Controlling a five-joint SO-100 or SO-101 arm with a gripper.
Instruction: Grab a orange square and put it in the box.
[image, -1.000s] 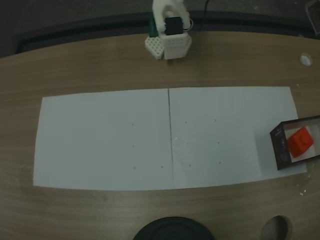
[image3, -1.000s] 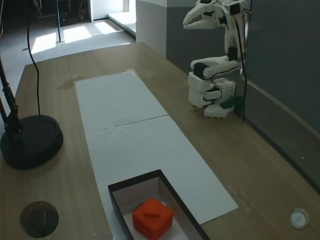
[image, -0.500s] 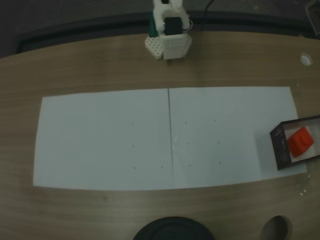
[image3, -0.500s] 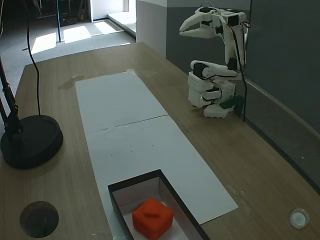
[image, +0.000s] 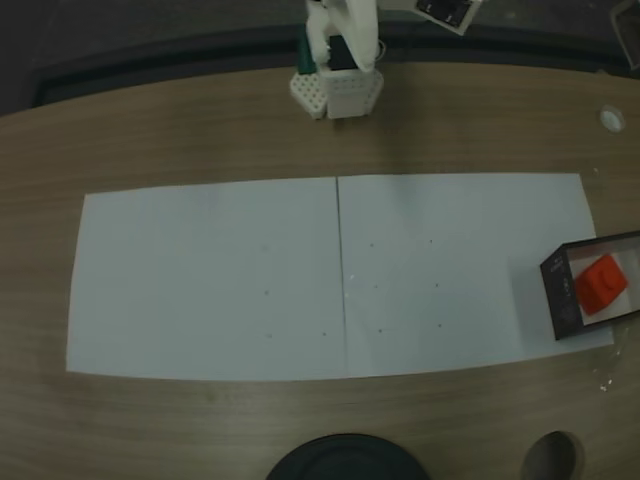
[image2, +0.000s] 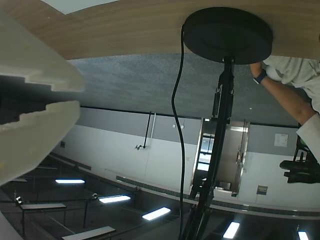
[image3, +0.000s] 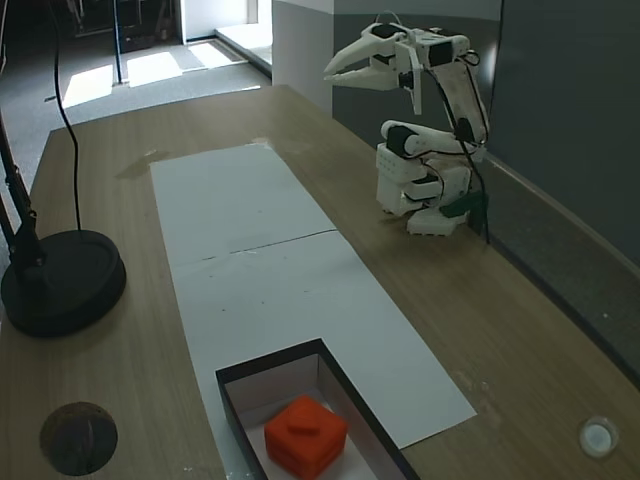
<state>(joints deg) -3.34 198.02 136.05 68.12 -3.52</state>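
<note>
Orange square (image3: 305, 436) lodged inside box (image3: 238, 383), task seemingly complete; claw (image3: 331, 72), empty with fingers slightly apart, newly swung forward above counter (image3: 520, 330) from its folded pose.

Orange square (image3: 306, 435) inside box (image3: 232, 390); box on paper sheet (image3: 260, 270) end, on counter (image3: 140, 400). Lamp base (image3: 62, 282) beside sheet; arm base (image3: 420, 185) opposite.

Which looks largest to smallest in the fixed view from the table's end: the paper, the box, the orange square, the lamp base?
1. Paper.
2. Box, cut by the picture's edge.
3. Lamp base.
4. Orange square.
</note>
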